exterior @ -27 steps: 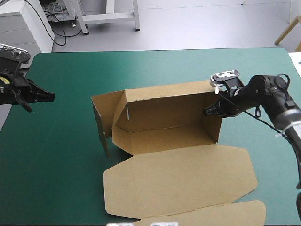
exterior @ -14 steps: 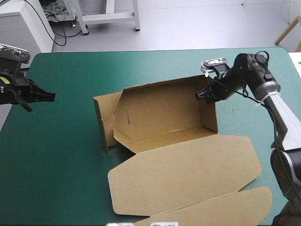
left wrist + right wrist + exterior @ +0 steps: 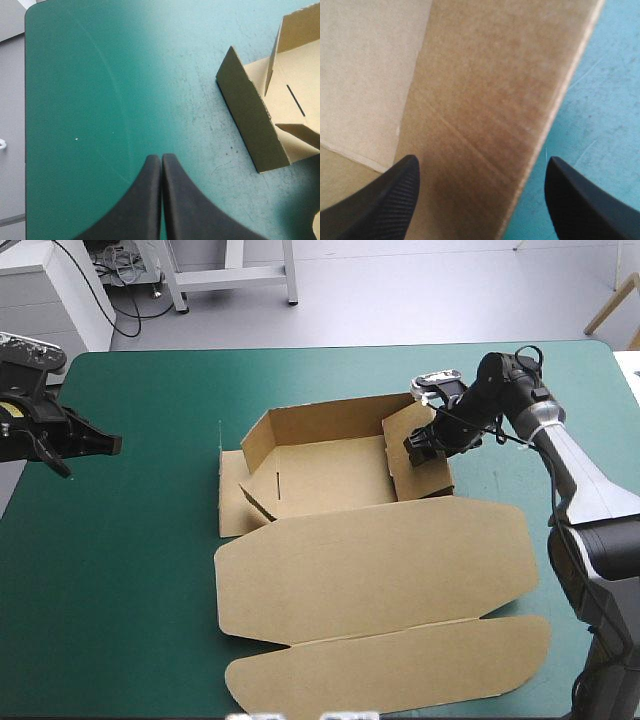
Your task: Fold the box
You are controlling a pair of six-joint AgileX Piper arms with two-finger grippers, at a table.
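Spreading apart, the black fingers (image 3: 380, 200) of the right gripper (image 3: 418, 450) were seen with the right end wall of the brown box (image 3: 370, 565) between them, and nothing was clamped. The left gripper (image 3: 161, 159) was pressed closed and empty over the teal-green cover (image 3: 130, 570) by the table's left edge, well apart from the box. The box was set mid-table, with its walls raised and its lid laid flat toward the near edge.

High view: above-behind, facing down. Left wrist: well off box (image 3: 250, 125). Right wrist: close on box wall. Box shared.
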